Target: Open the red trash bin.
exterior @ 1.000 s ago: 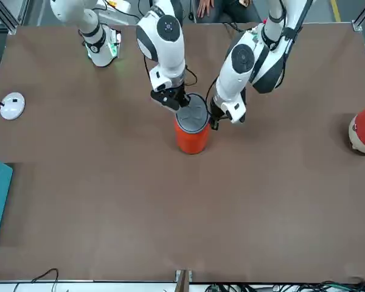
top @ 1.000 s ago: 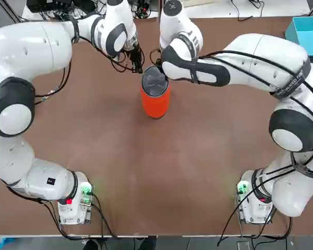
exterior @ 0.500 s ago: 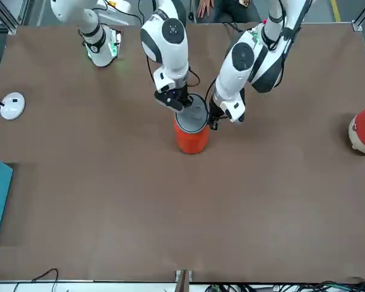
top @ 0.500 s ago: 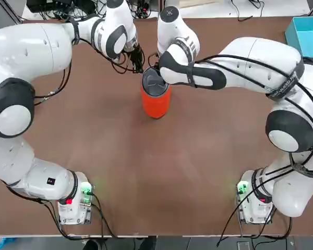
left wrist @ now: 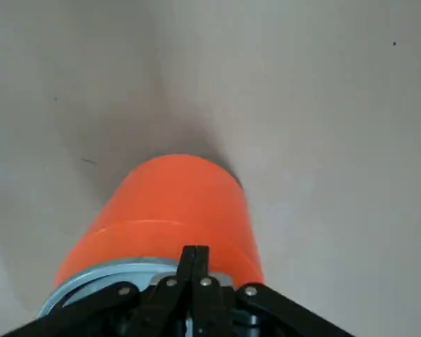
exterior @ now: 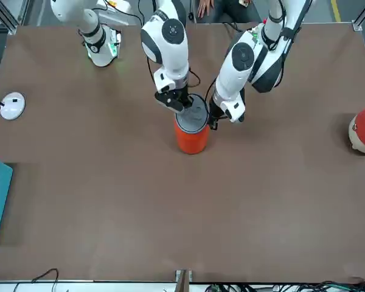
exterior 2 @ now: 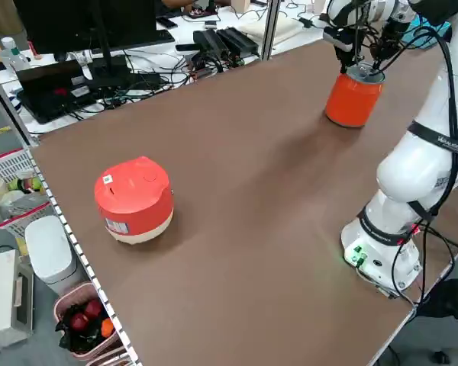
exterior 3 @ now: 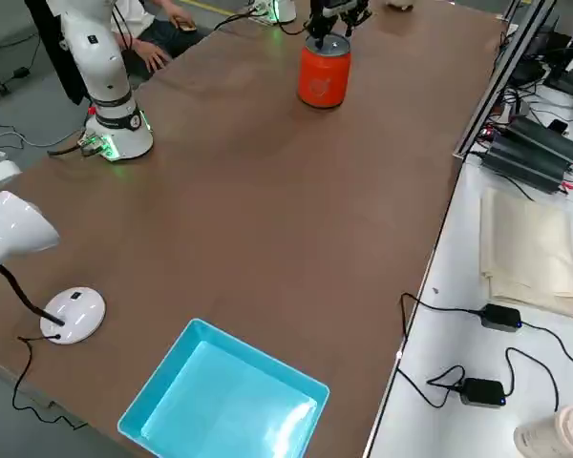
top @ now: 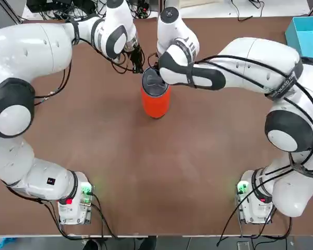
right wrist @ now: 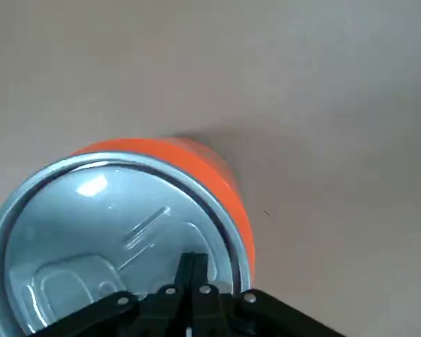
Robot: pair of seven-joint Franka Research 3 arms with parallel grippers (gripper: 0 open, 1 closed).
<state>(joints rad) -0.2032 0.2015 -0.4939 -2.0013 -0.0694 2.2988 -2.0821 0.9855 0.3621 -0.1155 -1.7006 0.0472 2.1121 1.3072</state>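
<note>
Brown worktop (top: 161, 172), bare across its near half, carried the red trash bin (top: 155, 101) upright toward the far edge, lid on, with left hand (top: 137, 63) and right hand (top: 157, 70), both with fingers together, at its rim.

trash bin (top: 155, 99) mid-table | left jaws (top: 137, 65) left of rim | right jaws (top: 157, 69) on lid

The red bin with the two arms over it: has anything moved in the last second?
Only a little. The right gripper shifted slightly, further over the grey lid of the red trash bin, its fingers closed, and has sat there since. The left gripper kept its place at the rim, fingers closed. The bin has not moved and its lid is still down.
</note>
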